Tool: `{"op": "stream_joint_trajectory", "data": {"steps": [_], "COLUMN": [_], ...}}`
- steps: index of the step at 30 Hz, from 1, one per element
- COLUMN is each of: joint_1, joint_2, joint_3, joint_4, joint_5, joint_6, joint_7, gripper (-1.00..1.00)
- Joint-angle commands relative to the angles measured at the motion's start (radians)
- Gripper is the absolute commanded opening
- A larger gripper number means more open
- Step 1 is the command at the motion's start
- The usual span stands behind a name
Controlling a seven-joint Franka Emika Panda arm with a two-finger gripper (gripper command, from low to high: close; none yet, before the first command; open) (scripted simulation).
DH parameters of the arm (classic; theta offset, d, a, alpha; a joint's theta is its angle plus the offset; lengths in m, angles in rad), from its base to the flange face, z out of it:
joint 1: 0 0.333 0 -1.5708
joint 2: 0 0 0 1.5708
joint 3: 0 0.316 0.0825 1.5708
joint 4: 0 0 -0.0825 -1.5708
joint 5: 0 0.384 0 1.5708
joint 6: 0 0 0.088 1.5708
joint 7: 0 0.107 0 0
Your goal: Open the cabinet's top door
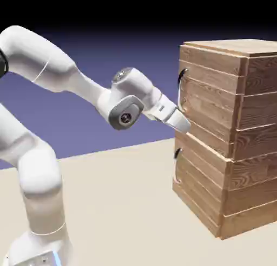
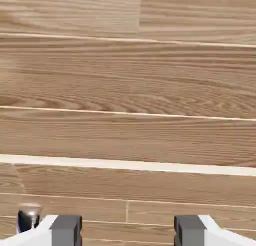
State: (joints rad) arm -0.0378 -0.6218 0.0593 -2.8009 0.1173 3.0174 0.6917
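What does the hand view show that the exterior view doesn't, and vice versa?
Hand view only: both finger tips standing apart, wood planks between them.
Exterior view only: the arm's links, the pale table, the cabinet's top face and the top door's handle, full length.
Both: the cabinet's plank front and its pale seam.

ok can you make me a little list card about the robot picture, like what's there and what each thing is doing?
robot: white arm, reaching toward the cabinet
pincer: open, only planks seen between its tips
cabinet: brown wood planks, standing on a pale surface
top door: looks shut
top handle: curved, not held
bottom door: looks shut
bottom handle: curved, not held
backdrop: blue-violet, dark at the top
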Motion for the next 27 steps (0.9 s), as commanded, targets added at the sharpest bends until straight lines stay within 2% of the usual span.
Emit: {"op": "stream_joint_trajectory", "data": {"steps": [1, 27], "joint_1": [-0.019, -0.499], "joint_2": [-0.019, -0.519], "joint_3": [0.022, 0.594], "joint_4": [0.003, 0.091], "joint_5": [0.044, 1.174], "joint_6": [-0.007, -0.196], "joint_7": [-0.018, -0.493], "gripper": [0.0, 0.0]}}
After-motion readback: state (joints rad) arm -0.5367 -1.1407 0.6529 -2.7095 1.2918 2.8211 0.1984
